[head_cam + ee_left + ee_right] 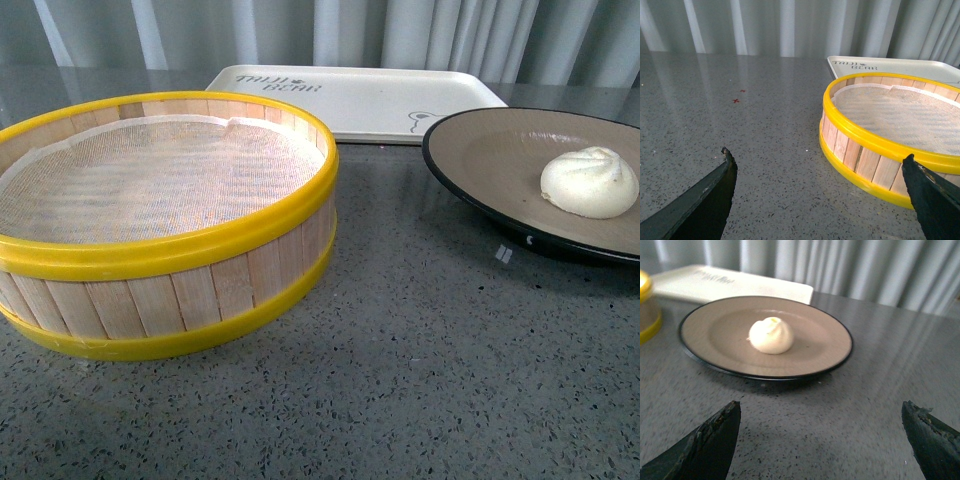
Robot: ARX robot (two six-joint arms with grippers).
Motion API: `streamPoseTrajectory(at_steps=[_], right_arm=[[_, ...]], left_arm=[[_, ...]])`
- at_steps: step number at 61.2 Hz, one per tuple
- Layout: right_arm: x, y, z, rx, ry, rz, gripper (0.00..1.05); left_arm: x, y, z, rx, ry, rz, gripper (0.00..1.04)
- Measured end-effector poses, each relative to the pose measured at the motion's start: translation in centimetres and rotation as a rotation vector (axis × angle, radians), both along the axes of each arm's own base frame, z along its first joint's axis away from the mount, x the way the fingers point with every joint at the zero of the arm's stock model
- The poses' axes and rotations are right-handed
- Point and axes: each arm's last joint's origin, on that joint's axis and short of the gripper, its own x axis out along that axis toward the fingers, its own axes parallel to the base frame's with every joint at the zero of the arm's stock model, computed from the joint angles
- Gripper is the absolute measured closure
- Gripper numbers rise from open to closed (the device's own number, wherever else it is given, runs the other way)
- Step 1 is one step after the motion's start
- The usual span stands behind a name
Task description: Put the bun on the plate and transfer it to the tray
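Observation:
The cream-white bun [590, 182] with a pleated top sits on the grey-beige, black-rimmed plate [480, 160] at the right of the counter. The right wrist view shows the bun [771, 335] near the middle of the plate [715, 335]. My right gripper [820, 410] is open above bare counter, short of the plate, with nothing between its fingers. The cream-white tray [380, 100] with dark lettering lies at the back, behind the plate. My left gripper [819, 162] is open beside the steamer basket, holding nothing. Neither arm shows in the front view.
A round wooden steamer basket [200, 290] with yellow rims and a white cloth liner stands at the left, with the basket [865, 160] close to one left finger. Grey speckled counter [420, 380] lies in front. A pale curtain hangs behind.

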Motion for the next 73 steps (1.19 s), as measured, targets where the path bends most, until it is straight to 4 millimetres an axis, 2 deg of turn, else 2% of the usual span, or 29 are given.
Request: streamPoseTrajectory(at_steps=[3,5,10,16,21,29,36,43,55,64,73], right_arm=[[0.7,0.0,1.2,-0.083,-0.033,0.019,0.09],[1.6,-0.2,2.7,-0.128,-0.078,0.02,0.09],[3.6,-1.0,5.8,-0.122,-0.141,-0.013,0.09],[7.3,-2.8,9.1,0.018,-0.115,-0.067,0.09],[10.4,-4.5,10.0,0.213,0.015,-0.073,0.09],[13.5,-7.0,9.8,0.599,0.22,-0.062,0.09],[14.3,-8.1,9.7,0.833,0.315,-0.061,0.09],[14.3,-8.9,8.5,1.045,0.442,-0.076,0.09],[13.9,-9.2,7.0,1.166,0.545,-0.087,0.09],[13.3,-10.0,5.1,1.235,0.607,-0.13,0.09],[13.2,-10.1,4.5,1.263,0.622,-0.141,0.09]], left_arm=[[0.0,0.0,0.0,0.0,0.0,0.0,0.07],[0.0,0.0,0.0,0.0,0.0,0.0,0.07],[0.0,0.0,0.0,0.0,0.0,0.001,0.07],[0.0,0.0,0.0,0.0,0.0,0.001,0.07],[0.0,0.0,0.0,0.0,0.0,0.0,0.07],[0.0,0.0,0.0,0.0,0.0,0.001,0.07],[0.0,0.0,0.0,0.0,0.0,0.0,0.07],[0.0,0.0,0.0,0.0,0.0,0.001,0.07],[0.0,0.0,0.0,0.0,0.0,0.0,0.07],[0.0,0.0,0.0,0.0,0.0,0.0,0.07],[0.0,0.0,0.0,0.0,0.0,0.0,0.07]])
